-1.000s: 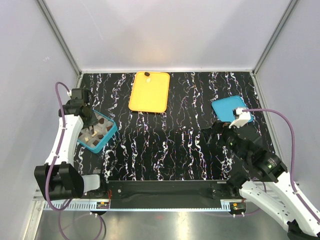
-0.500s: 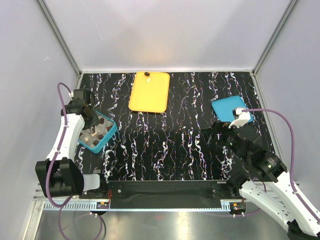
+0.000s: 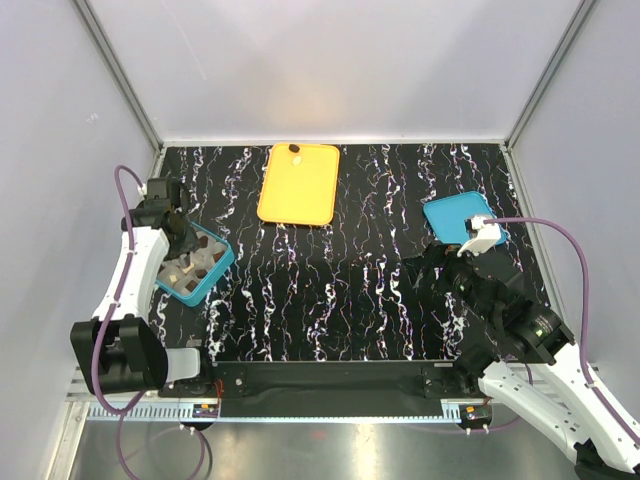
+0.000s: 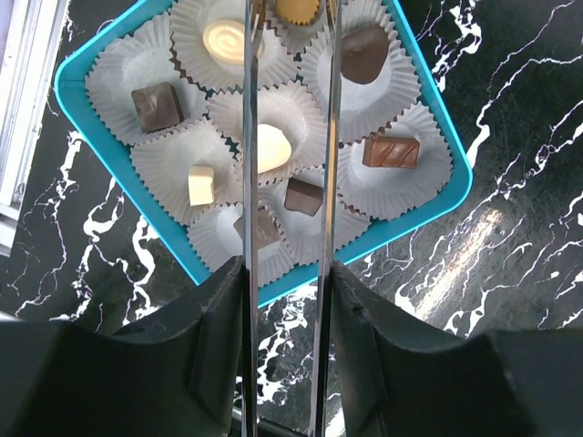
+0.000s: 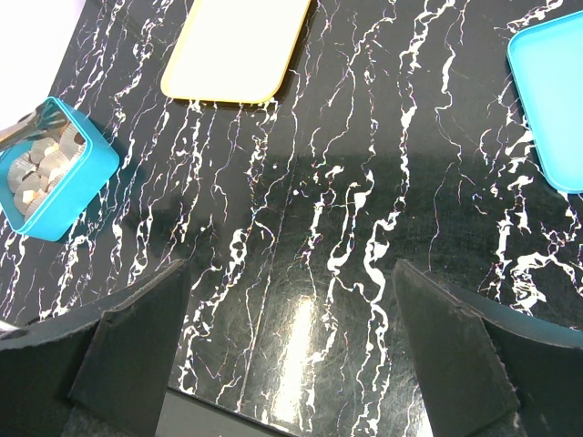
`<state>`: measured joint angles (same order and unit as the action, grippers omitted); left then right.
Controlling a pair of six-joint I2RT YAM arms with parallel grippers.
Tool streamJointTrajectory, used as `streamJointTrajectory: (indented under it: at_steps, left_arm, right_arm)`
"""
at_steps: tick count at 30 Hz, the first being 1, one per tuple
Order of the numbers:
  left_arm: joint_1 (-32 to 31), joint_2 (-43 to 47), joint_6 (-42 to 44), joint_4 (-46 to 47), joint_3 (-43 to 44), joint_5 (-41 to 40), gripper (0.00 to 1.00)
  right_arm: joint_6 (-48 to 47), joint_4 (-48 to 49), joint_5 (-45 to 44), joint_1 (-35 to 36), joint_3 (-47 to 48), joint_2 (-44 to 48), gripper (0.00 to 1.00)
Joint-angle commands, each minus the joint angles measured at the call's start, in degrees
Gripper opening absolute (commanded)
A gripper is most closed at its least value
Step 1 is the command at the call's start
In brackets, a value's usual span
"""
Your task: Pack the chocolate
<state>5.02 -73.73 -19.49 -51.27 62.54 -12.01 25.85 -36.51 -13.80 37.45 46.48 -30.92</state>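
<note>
Glossy chocolate (image 4: pixel 269 146) in pleated paper cups (image 4: pixel 118 68), left pincer (image 4: pixel 290 27) slightly parted above, right pincer (image 5: pixel 291 273) spread wide

Teal box (image 5: pixel 82 191): white fluted liners (image 4: pixel 118 68); chocolate (image 4: pixel 157 105) dark brown, some cream-white, one striped caramel-brown. Right of box: black table (image 3: pixel 350 280) with white marble veining, orange-yellow tray (image 3: pixel 298 185), teal lid (image 3: pixel 455 218).

— Where is the chocolate?
— Nine pieces sit one to a paper cup (image 4: pixel 383 196) in the teal box (image 4: pixel 401 223) at the left: a dark cube (image 4: pixel 157 106), a marbled brown bar (image 4: pixel 392 151), a cream round (image 4: pixel 271 147), a white cube (image 4: pixel 201 185).
— Elsewhere?
— A dark piece (image 3: pixel 296 149) and a pale piece (image 3: pixel 299 158) lie at the orange tray's (image 3: pixel 297 195) far edge.
</note>
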Motion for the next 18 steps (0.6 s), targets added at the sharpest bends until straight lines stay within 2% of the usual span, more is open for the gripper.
streamJointTrajectory:
  at_steps: [1, 4, 9, 11, 18]
  left_arm:
    - [0.4, 2.6, 0.6, -0.2, 4.3, 0.3, 0.44]
    - [0.3, 3.9, 0.9, -1.3, 7.3, 1.3, 0.44]
    - [-0.6, 6.8, 2.3, 0.0, 10.7, 11.1, 0.44]
    - [-2.2, 7.7, 1.4, 0.9, 11.1, 11.7, 0.45]
    - [-18.6, 6.8, -3.8, 1.4, 10.1, 9.5, 0.44]
  right_arm:
    - [0.0, 0.2, 0.5, 0.3, 1.2, 0.0, 1.00]
    - [0.4, -0.3, 0.9, 0.4, 1.9, -0.3, 1.00]
    - [0.5, -1.5, -0.1, 0.3, 2.7, -0.5, 1.00]
    - [0.3, -2.0, -1.3, 0.4, 2.9, -0.6, 1.00]
    - [1.2, -4.6, -2.8, 0.3, 5.9, -2.5, 1.00]
